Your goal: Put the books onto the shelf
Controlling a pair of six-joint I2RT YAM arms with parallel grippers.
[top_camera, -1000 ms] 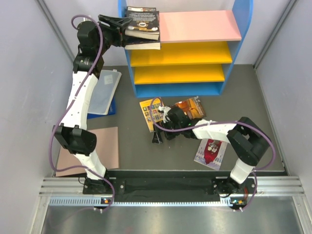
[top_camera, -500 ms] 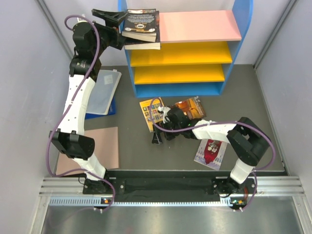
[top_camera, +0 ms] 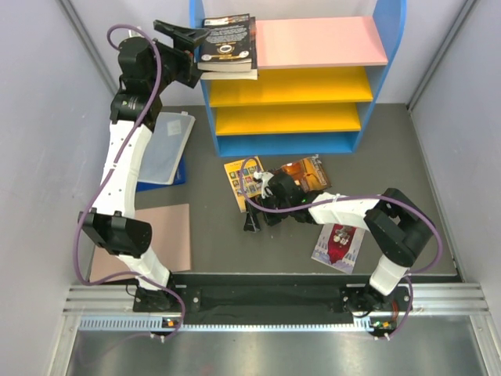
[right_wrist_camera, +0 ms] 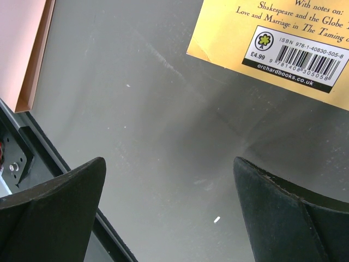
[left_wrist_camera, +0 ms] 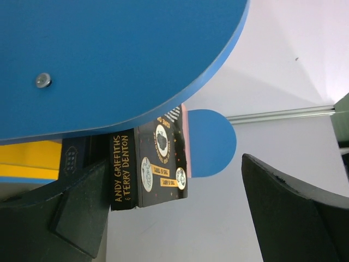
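reach for yellow book (top_camera: 241, 182): just 12 o'clock of right hand (top_camera: 254, 219), long axis near 12-6; left hand (top_camera: 182, 35) far off by shelf (top_camera: 321, 41); both spread, gripping nothing.

My top camera looks down from the 6 o'clock edge, with the shelf (top_camera: 321, 43) at 12. The left wrist view sits close under its blue side, facing the black book (left_wrist_camera: 158, 164). The right wrist view hangs low over the surface (right_wrist_camera: 163, 136), yellow book (right_wrist_camera: 245, 27) at 1 o'clock. Both books show from above too.
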